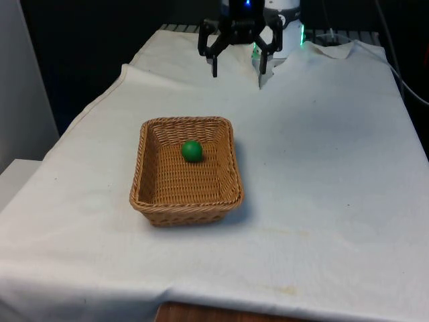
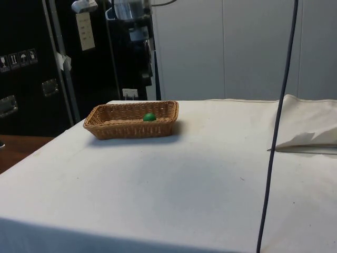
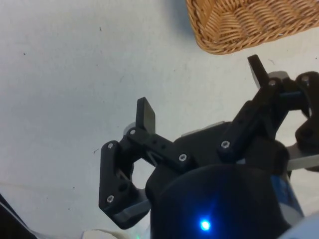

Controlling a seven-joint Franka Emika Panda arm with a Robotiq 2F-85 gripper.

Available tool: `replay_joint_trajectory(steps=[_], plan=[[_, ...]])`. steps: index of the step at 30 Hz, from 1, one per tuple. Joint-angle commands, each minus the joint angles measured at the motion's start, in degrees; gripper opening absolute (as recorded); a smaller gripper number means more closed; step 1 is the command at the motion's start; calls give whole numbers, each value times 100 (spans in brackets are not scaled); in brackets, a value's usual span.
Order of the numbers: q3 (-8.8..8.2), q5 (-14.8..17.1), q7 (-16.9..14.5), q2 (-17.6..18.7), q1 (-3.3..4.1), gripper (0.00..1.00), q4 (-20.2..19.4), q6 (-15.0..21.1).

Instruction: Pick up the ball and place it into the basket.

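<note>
- The worktop (image 1: pixel 322 168) is covered by a white cloth, lightly creased, with a few faint stains near the front edge; a strip of brown wood shows under the cloth's hem at the near edge in the front view.
- In the side view the cloth bunches into a raised fold (image 2: pixel 308 126) at the far right, and a dark cable (image 2: pixel 278 126) hangs down across the picture.
- Behind the worktop in the side view stand dark cabinets (image 2: pixel 31 68) beside pale wall panels (image 2: pixel 237 47).
- One wicker basket (image 1: pixel 144 171) sits on the cloth, rectangular, light brown, towards the front view's left of the middle.
- One green ball (image 1: pixel 192 150) lies inside the basket, on its woven floor, in the half farther from the front camera; in the side view its top just clears the rim (image 2: pixel 149 117).
- One claw (image 1: pixel 237 69) hangs high over the worktop, not far from the basket, its two black fingers spread wide with nothing between them.
- From the wrist, the fingers (image 3: pixel 146 114) stand apart over bare cloth, with a corner of the basket (image 3: pixel 239 25) just beyond.
</note>
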Motion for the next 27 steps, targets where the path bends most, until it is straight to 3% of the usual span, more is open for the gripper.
replay_joint_trajectory(steps=[1,27], plan=[[6,0,46,0,0,100,0,0],[63,-46,1215,-281,23,100,115,-17]])
